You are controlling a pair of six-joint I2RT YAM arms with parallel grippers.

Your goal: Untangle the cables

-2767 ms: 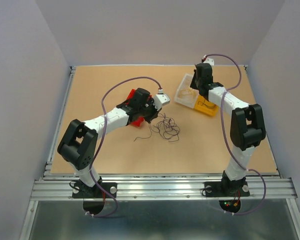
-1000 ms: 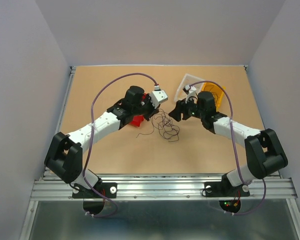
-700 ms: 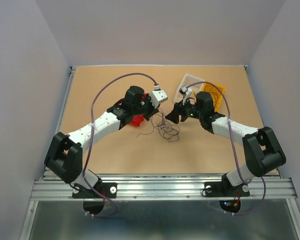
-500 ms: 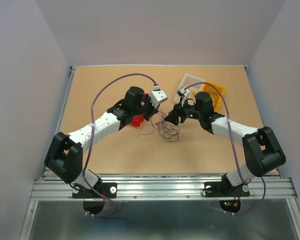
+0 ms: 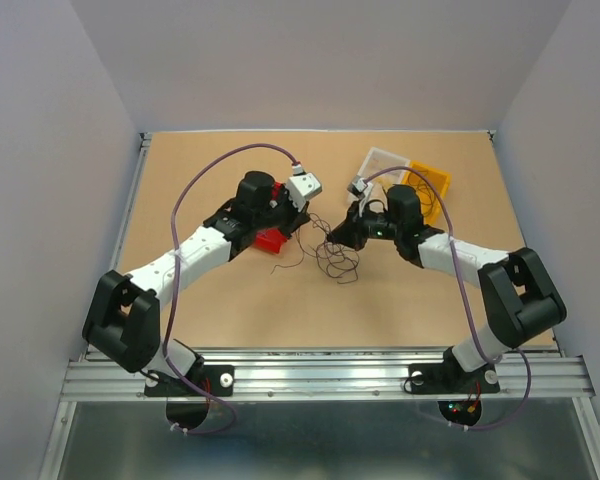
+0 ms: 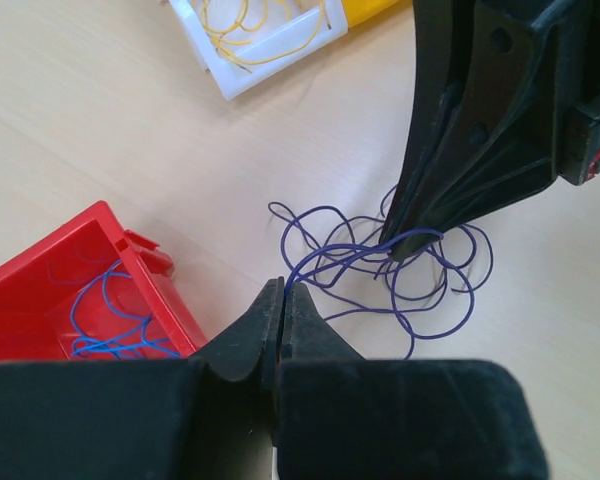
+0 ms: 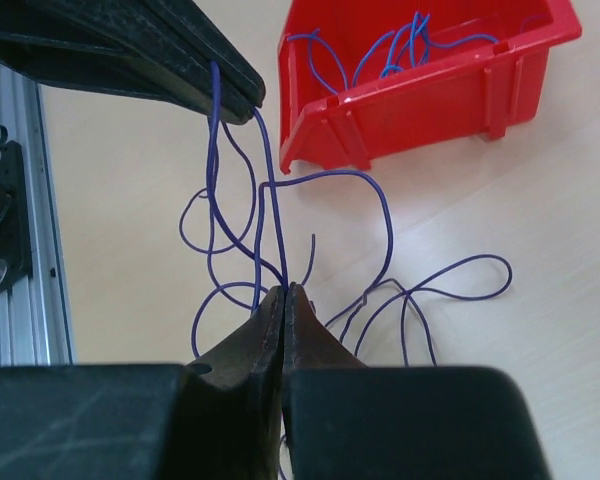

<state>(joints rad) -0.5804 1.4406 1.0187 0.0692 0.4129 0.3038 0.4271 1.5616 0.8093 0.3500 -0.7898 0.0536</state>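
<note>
The cables are a loose clump of thin blue-purple wires on the tan table, between the two grippers. My left gripper is shut on one blue-purple wire at its tips. That wire runs to my right gripper, which is shut on it at its tips. The wire stretches between the two grippers above the clump. In the right wrist view, the left gripper holds the wire's upper end. In the left wrist view, the right gripper touches the clump.
A red bin holding blue wires sits just under the left gripper. A white tray with yellow wires and a yellow bin stand at the back right, behind the right arm.
My right gripper has moved left from the trays to the clump and shut on a wire. My left gripper has risen, lifting its wire.
</note>
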